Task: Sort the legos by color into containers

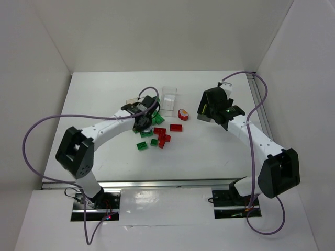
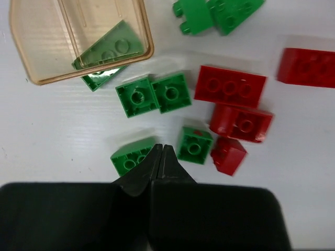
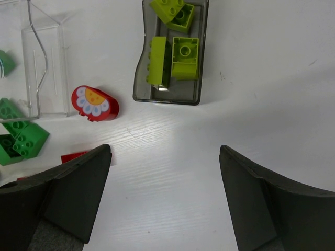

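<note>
Left jaws pinched shut on nothing, tips between two green bricks (image 2: pixel 133 157); right jaws wide, empty. Red bricks (image 2: pixel 230 86) loose on table (image 2: pixel 52 130). Risk: closed tips shove bricks, not grab.

The amber container (image 2: pixel 36 47) (top edge crops it) half veils a green brick (image 2: pixel 107 52).

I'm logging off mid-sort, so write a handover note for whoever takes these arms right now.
Left hand: shut, empty, tips down between green bricks.
Right hand: open, empty, hovering near the grey box.
Done: four lime bricks in the grey box; one green brick shows through the amber box.
Left: green bricks and red bricks lie loose; clear box looks empty.
</note>
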`<state>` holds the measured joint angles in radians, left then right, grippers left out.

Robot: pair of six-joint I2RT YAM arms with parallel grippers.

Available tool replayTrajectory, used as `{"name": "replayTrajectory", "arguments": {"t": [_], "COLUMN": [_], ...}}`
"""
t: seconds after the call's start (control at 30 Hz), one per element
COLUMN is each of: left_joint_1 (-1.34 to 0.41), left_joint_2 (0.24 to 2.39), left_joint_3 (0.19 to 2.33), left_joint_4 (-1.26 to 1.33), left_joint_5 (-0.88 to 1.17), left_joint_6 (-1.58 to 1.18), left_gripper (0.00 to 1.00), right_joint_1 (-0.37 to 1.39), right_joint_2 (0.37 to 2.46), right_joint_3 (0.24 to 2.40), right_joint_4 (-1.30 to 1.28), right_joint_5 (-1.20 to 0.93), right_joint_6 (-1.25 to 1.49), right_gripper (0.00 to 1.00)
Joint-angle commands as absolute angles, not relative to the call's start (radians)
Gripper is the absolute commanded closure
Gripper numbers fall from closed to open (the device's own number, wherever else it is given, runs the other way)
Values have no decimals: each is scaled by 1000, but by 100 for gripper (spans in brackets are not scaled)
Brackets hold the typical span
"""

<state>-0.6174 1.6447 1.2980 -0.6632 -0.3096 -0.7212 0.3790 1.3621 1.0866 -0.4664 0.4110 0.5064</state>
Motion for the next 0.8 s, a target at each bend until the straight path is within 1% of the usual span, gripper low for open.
{"name": "replayTrajectory", "arguments": {"t": [0.0, 0.1, 0.3, 0.5, 0.6, 0.67, 0.73, 0.77], "left_joint_1": [-609, -600, -491, -411, -425, -445, -463, -477], "left_joint_2": [1738, 1772, 1859, 1970, 1980, 1953, 1915, 1899], "left_joint_3": [1287, 1299, 1364, 1564, 1578, 1562, 1536, 1498], "left_joint_4": [-664, -618, -581, -589, -601, -610, -626, -640], "left_joint_5": [-334, -365, -365, -321, -299, -290, -258, -243], "left_joint_6": [-738, -698, -640, -603, -591, -591, -601, -601], "left_gripper": [97, 97, 97, 96, 95, 91, 85, 69], "right_joint_1": [373, 373, 373, 373, 373, 373, 373, 373], "right_joint_2": [1364, 1364, 1364, 1364, 1364, 1364, 1364, 1364], "right_joint_3": [1091, 1091, 1091, 1081, 1081, 1081, 1081, 1081], "right_joint_4": [-451, -451, -451, -451, -462, -462, -462, -462], "right_joint_5": [417, 417, 426, 417, 417, 417, 417, 417], "right_joint_6": [502, 502, 492, 492, 483, 483, 483, 483], "right_gripper": [9, 9, 9, 9, 9, 9, 9, 9]}}
